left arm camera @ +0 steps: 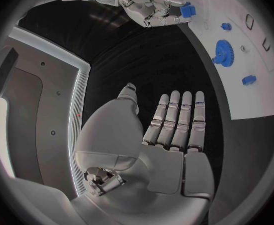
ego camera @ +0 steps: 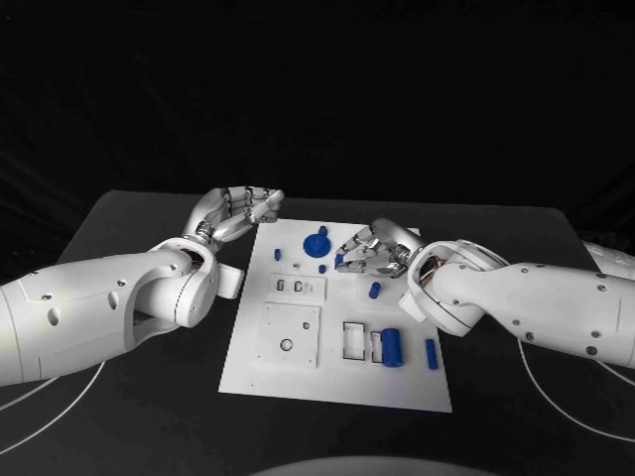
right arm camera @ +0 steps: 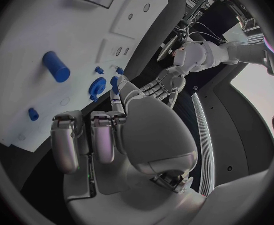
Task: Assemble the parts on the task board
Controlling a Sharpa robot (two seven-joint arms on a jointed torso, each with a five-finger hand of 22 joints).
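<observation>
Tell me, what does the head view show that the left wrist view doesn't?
Head view alone: the whole task board, with a blue cylinder and a thin blue bar at its near end, and pale blocks with holes.

Left wrist view alone: the left hand's palm side, fingers straight and side by side, holding nothing.

Both: the blue gear and the right hand pinching a small blue part over the board.

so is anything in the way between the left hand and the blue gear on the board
Nothing visible blocks it. The left hand is empty, off the task board beyond its far-left corner, and only bare board lies between it and the blue gear. The right hand holds a small blue part on the gear's other side.
</observation>
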